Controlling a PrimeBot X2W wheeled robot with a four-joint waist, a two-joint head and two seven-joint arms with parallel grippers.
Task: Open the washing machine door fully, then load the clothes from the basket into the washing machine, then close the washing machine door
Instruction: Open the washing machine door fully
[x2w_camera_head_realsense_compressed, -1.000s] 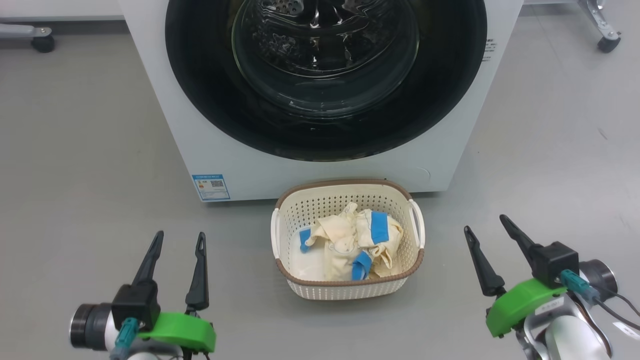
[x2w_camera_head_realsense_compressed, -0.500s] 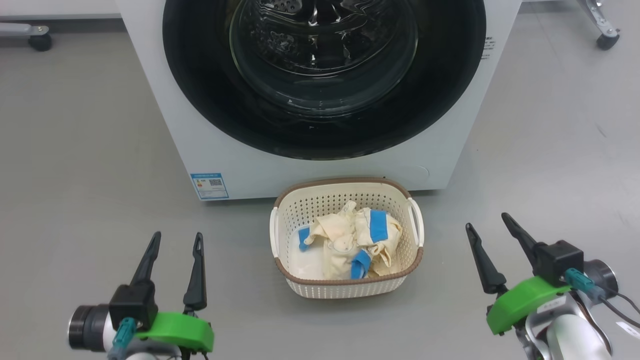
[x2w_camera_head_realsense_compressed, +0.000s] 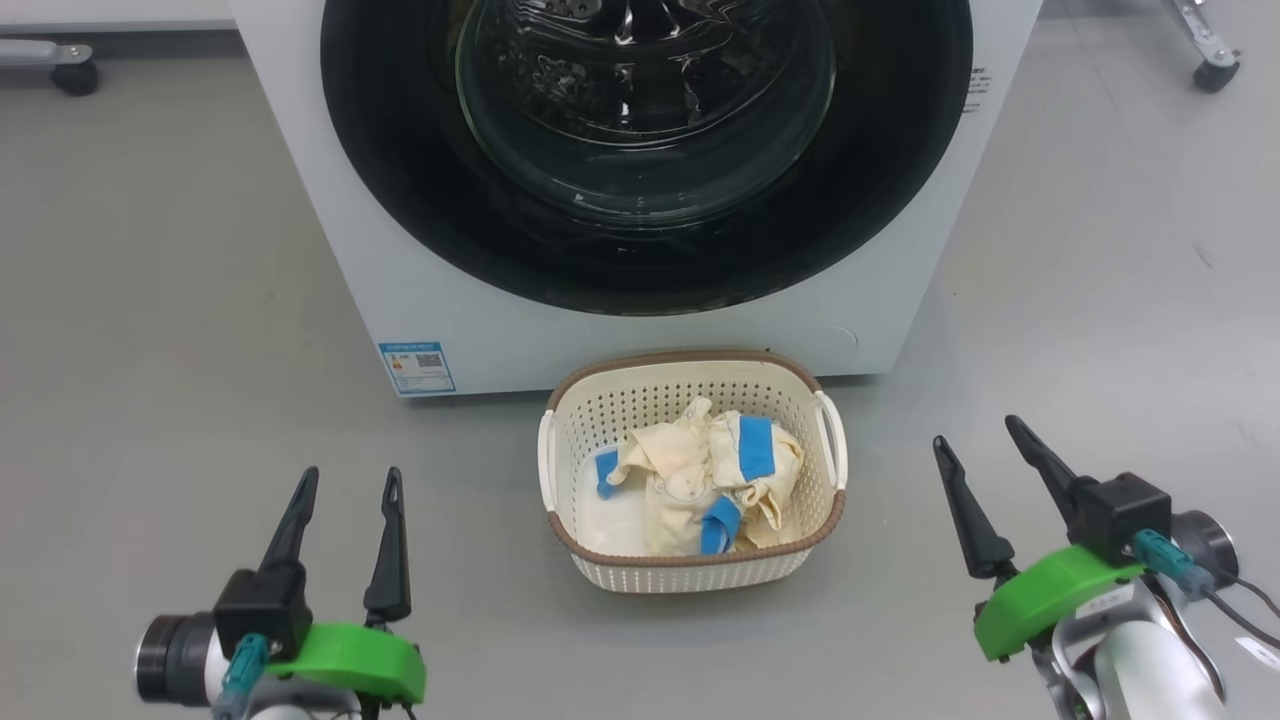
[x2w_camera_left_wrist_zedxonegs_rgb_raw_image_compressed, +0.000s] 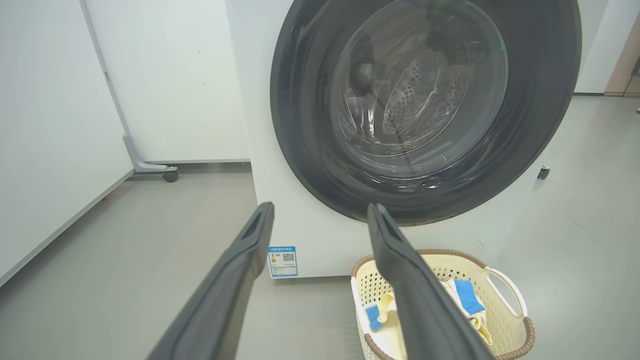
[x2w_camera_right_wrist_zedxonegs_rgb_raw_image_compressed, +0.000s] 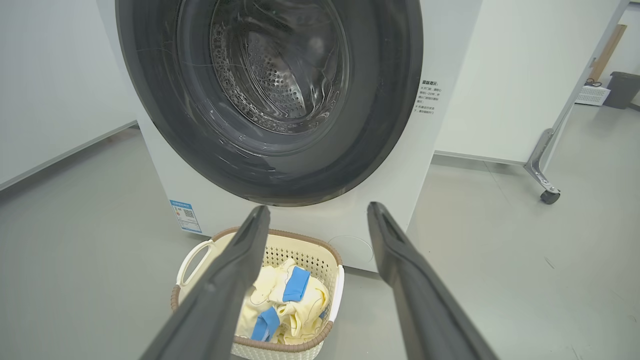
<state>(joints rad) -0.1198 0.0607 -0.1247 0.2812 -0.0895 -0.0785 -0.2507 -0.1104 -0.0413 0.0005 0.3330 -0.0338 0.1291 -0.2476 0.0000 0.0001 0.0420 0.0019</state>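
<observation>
The white washing machine (x2w_camera_head_realsense_compressed: 640, 335) stands ahead with its black-rimmed round door (x2w_camera_head_realsense_compressed: 400, 200) shut flat against the front, the steel drum showing through the glass bowl (x2w_camera_head_realsense_compressed: 645, 100). On the floor right before it sits the cream perforated basket (x2w_camera_head_realsense_compressed: 690, 575) holding the pale yellow clothes (x2w_camera_head_realsense_compressed: 700, 475) with blue patches. My left gripper (x2w_camera_head_realsense_compressed: 350, 480) hovers open to the basket's left, nothing between its fingers. Off to the basket's right my right gripper (x2w_camera_head_realsense_compressed: 975, 432) is open and empty too. Both wrist views look at the door (x2w_camera_left_wrist_zedxonegs_rgb_raw_image_compressed: 300, 125) (x2w_camera_right_wrist_zedxonegs_rgb_raw_image_compressed: 390, 100) and the basket (x2w_camera_left_wrist_zedxonegs_rgb_raw_image_compressed: 520, 340) (x2w_camera_right_wrist_zedxonegs_rgb_raw_image_compressed: 300, 245).
Grey floor surrounds the machine. White panels on castor feet (x2w_camera_left_wrist_zedxonegs_rgb_raw_image_compressed: 170, 175) (x2w_camera_right_wrist_zedxonegs_rgb_raw_image_compressed: 549, 196) stand behind it at both sides. A blue-white sticker (x2w_camera_head_realsense_compressed: 418, 368) marks the machine's lower left front. A dark bin (x2w_camera_right_wrist_zedxonegs_rgb_raw_image_compressed: 622, 89) stands far right.
The head view has shifted slightly, so everything sits a little higher in it. Both grippers stay open and roughly where they were.
</observation>
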